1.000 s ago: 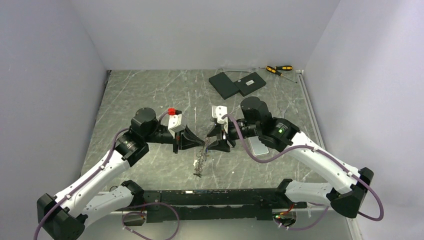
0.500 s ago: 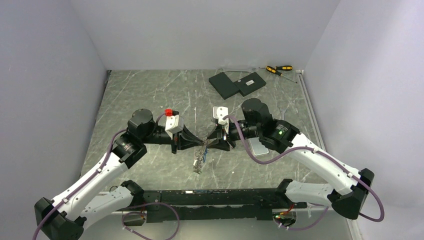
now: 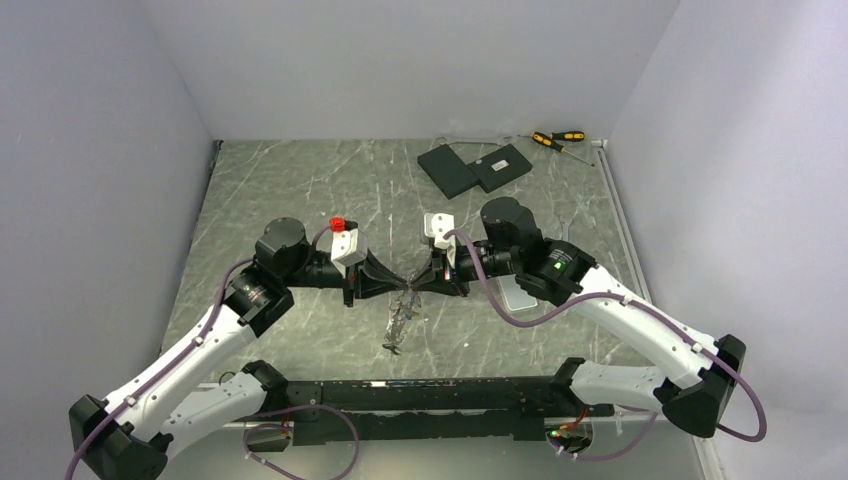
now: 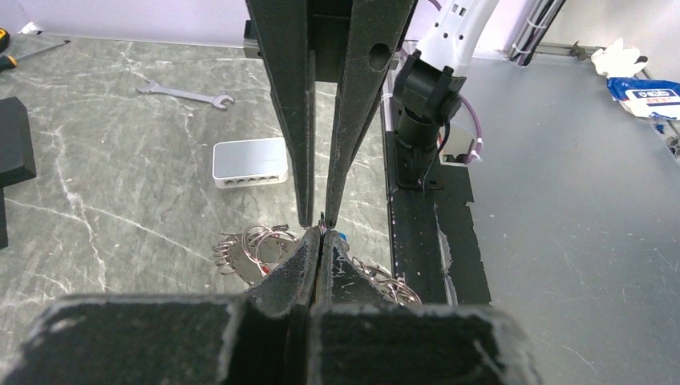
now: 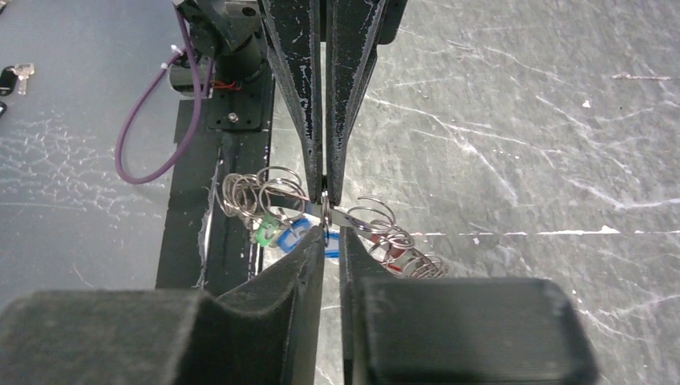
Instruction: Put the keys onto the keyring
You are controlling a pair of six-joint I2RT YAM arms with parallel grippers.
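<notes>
Now, left gripper (image 4: 319, 241): fingers pressed together, nipping a wire loop of the key bunch (image 5: 273, 212).
Right gripper (image 5: 330, 234): tip to tip with the left, jaws a sliver apart about that loop (gripping or not, I cannot tell).
Key bunch: hangs below both tips over the table (image 3: 300, 190); green, blue and red tags showing.
Beyond: pale slab (image 4: 250, 162) beside my right arm.
</notes>
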